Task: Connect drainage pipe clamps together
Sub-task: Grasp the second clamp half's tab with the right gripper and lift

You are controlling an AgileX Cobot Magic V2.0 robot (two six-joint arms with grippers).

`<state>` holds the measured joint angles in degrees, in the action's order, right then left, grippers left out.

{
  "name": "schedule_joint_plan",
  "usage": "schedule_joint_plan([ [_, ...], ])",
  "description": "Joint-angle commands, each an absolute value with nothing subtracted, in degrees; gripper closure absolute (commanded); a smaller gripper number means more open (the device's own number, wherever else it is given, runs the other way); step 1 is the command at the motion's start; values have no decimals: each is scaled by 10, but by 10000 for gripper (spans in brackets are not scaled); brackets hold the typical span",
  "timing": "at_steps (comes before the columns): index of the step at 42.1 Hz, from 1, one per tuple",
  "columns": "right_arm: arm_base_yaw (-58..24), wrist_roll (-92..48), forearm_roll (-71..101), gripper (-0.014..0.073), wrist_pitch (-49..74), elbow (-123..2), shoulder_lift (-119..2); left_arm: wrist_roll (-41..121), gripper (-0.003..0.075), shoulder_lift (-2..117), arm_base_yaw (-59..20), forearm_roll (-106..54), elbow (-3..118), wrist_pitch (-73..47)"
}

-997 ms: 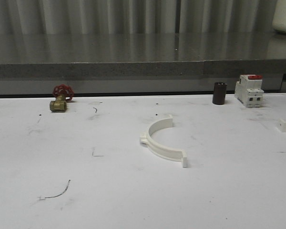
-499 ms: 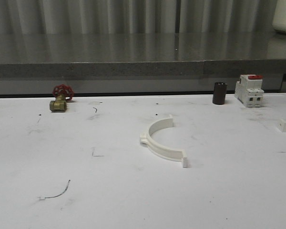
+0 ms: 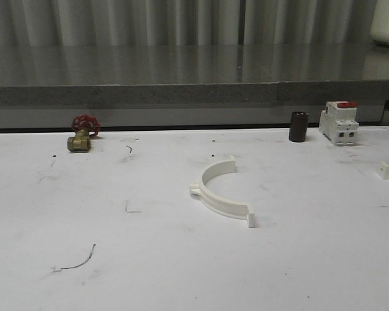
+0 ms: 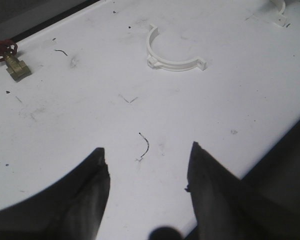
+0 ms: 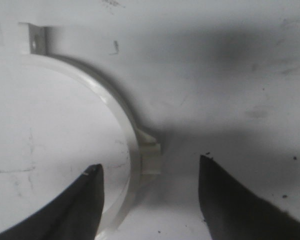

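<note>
Your centre clamp half point(image 3: 222, 193) unmoved mid-table, second clamp half point(image 5: 117, 125) at right table edge shifted slightly since a second ago, right gripper point(image 5: 149, 200) jaws wide just over it, left gripper point(image 4: 146, 172) jaws wide, empty.

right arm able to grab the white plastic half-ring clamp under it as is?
Probably yes. The right gripper is open, its fingers either side of the white plastic half-ring clamp lying flat on the white table, nothing between them.
</note>
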<state>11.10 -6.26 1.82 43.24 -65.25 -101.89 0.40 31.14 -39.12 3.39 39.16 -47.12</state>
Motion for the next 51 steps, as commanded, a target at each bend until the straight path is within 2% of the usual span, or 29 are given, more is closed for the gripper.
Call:
schedule_joint_plan([
  [1,115,-68,14,146,404,-670,-1010,5,365,313,-391,31,406,-435],
  [15,115,-68,17,157,387,-670,-1042,5,365,313,-391,31,406,-435],
  [17,115,-68,17,183,387,-670,-1042,5,365,313,-391,31,406,-435],
  [24,115,-68,17,372,388,-670,-1042,5,365,313,-391,31,406,-435],
  [27,115,-68,17,412,388,-670,-1042,5,365,313,-391,31,406,-435],
  [43,113,-68,17,420,397,-670,-1039,5,365,313,-391,31,406,-435],
  [51,87,-68,16,420,401,-677,-1005,5,365,313,-391,31,406,-435],
])
